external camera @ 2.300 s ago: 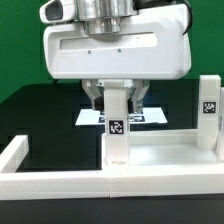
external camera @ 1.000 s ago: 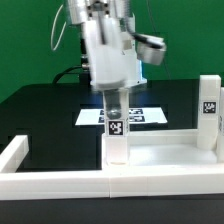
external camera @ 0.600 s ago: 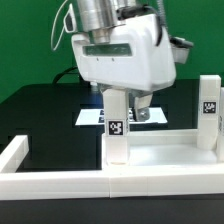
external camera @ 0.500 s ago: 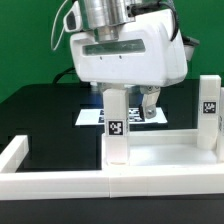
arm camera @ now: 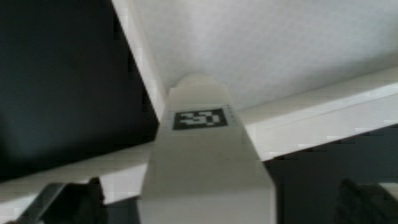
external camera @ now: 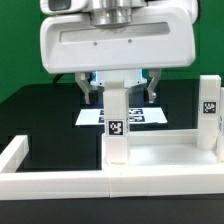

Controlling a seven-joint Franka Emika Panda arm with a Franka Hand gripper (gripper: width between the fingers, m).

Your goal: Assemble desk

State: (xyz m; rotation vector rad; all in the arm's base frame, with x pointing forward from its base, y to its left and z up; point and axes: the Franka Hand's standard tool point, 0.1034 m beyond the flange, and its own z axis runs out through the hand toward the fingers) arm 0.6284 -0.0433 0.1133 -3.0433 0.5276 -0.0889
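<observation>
White plastic fills most of what you see: the tabletop [external camera: 165, 150] lies flat on the black bench [external camera: 40, 110] with its raised rim up, and three legs stand upright in it. You find one leg [external camera: 118, 125] near the middle of the exterior view, its tag facing the camera, and the other two legs at the exterior view's right edge, also tagged. Your pincer [external camera: 119, 92] hangs above the first leg with its fingers [external camera: 88, 92] spread wide to either side of the leg's top, not touching it, so it is open and holds nothing. In the wrist view you look down the same leg [arm camera: 205, 160], its tag facing the camera, with the dark fingertips [arm camera: 68, 200] well apart on both sides. Behind the leg the marker board [external camera: 90, 117] lies flat on the bench. Along the front a low white border wall [external camera: 40, 182] runs across, turning back at the exterior view's left
</observation>
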